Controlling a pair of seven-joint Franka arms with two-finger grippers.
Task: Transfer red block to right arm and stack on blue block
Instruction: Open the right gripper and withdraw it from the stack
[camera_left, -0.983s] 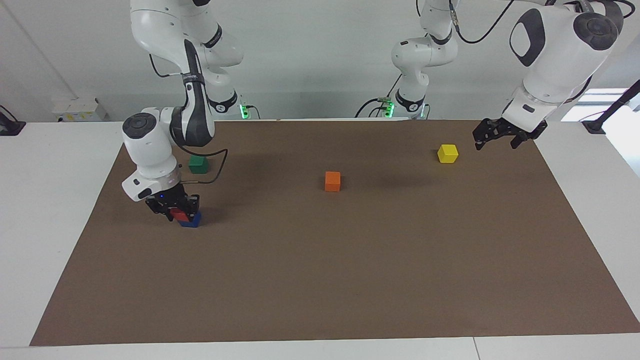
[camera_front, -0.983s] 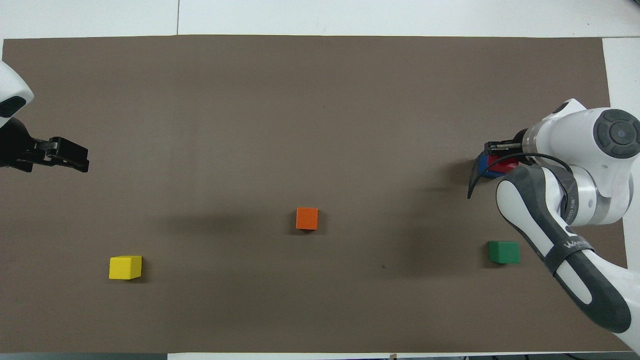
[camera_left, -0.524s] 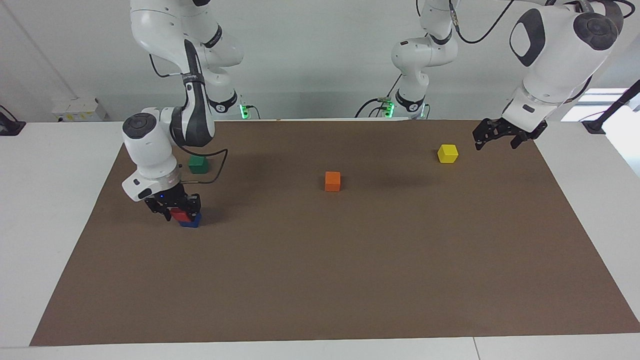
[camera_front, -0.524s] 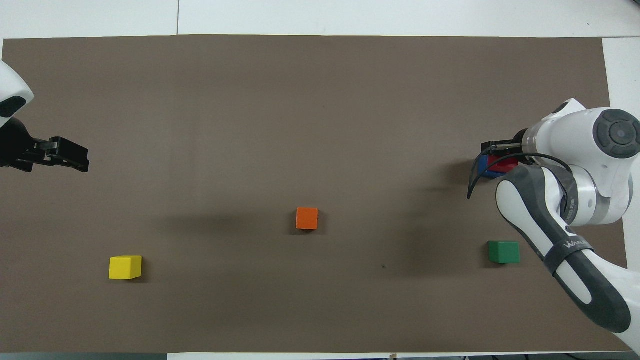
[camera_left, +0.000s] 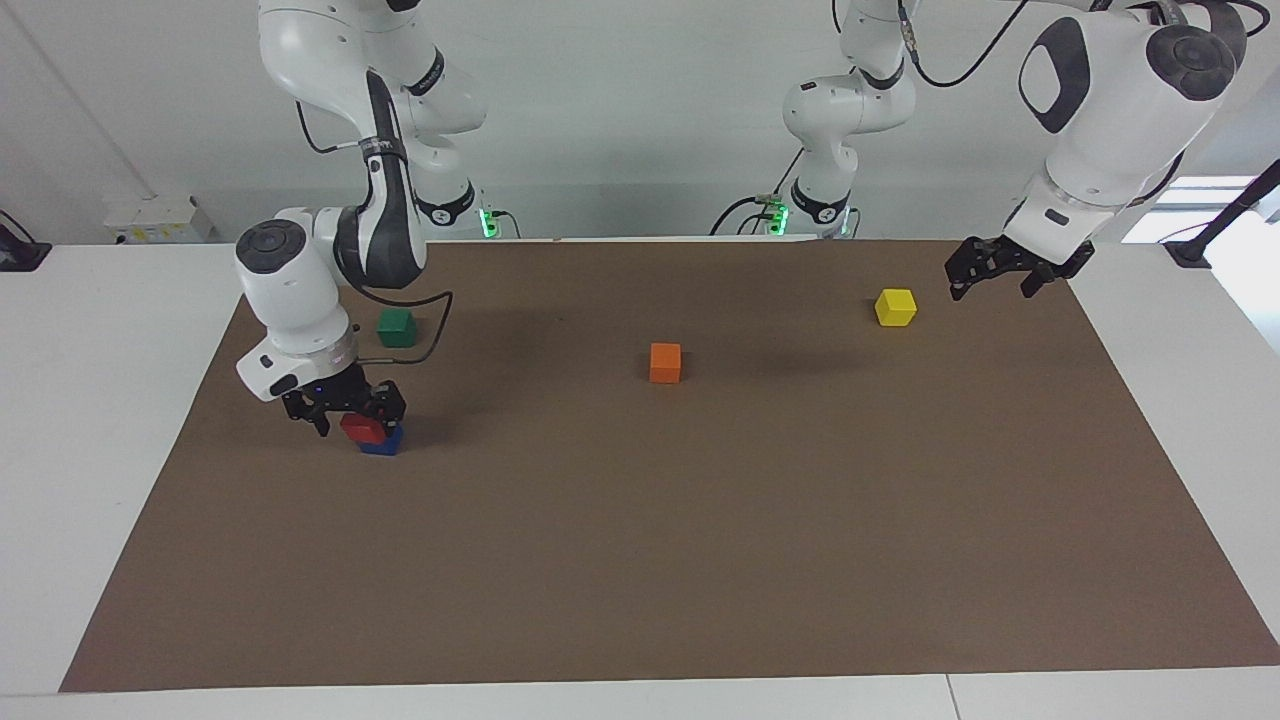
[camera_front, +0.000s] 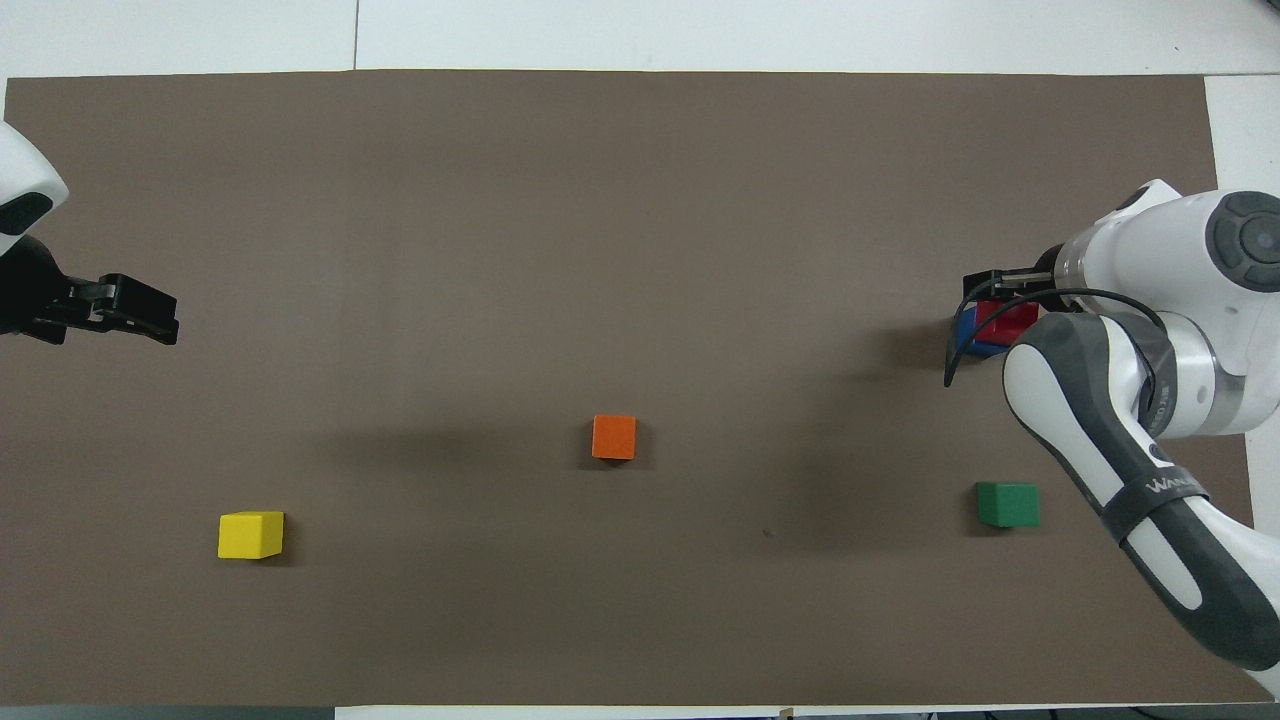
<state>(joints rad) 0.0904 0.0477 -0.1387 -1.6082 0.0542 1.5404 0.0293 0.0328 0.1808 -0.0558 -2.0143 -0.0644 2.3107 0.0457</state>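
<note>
- The right arm (camera_left: 300, 300) bends down from its base toward its own end of the counter (camera_left: 100, 420), forearm folded back, wrist pointing steeply down.
- The right gripper (camera_left: 345, 408) hangs just above the red block (camera_left: 362, 428); its jaws stand spread to either side of the block's top and hold nothing.
- The red block sits on the blue block (camera_left: 383, 443), turned a little off square, so a blue corner and edge stick out below it.
- In the overhead view the right arm's wrist and a looped black cable cover part of the stack; only a strip of the blue block (camera_front: 966, 330) shows beside the red block (camera_front: 1005, 320).
- The green block (camera_left: 397, 327) lies nearer to the robots than the stack, partly beside the arm's elbow.
- The orange block (camera_left: 665, 362) sits alone near the middle of the brown mat (camera_left: 700, 550), a flat, matt sheet that covers most of the white counter.
- The yellow block (camera_left: 896, 307) lies toward the left arm's end.
- The left arm (camera_left: 1100, 120) waits, its elbow high and its wrist sloping down; its upper part is cut off by the picture's top edge.
- The left gripper (camera_left: 1005, 270) hovers over the mat near the yellow block, its jaws wide apart and holding nothing.
- All the blocks are small plain-faced cubes of like size.
</note>
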